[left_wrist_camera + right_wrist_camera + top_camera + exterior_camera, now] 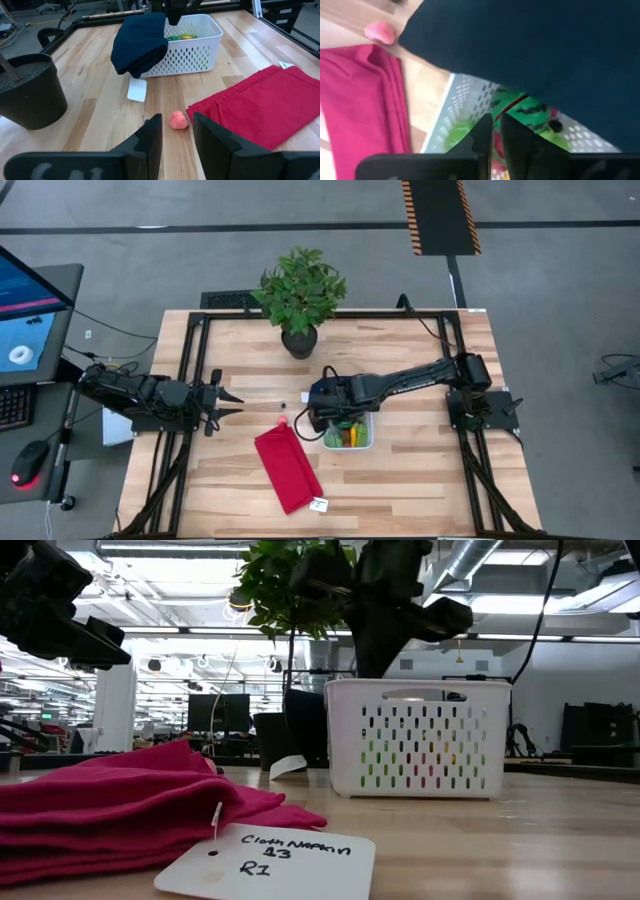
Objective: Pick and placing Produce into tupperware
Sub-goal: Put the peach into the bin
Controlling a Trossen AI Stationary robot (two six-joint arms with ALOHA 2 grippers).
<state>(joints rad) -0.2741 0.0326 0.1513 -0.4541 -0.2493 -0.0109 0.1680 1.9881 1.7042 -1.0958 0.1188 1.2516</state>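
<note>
The tupperware (368,442), a white perforated container, stands at mid-table with green, orange and striped produce (530,107) inside. A dark navy cloth (140,45) hangs over its corner nearest the left arm. My right gripper (496,129) points down over the container, beside the cloth's top edge. Its fingers stand a narrow gap apart with nothing between them. A red strawberry (178,120) lies on the wood between the container and the left arm. My left gripper (236,401) waits partly open at the table's left, the strawberry well ahead of its fingers.
A folded red cloth (288,468) with a white tag (270,860) lies near the front edge, left of the container. A potted plant (300,295) stands at the far middle. Another white tag (137,90) lies beside the container. Black frame rails run along both table sides.
</note>
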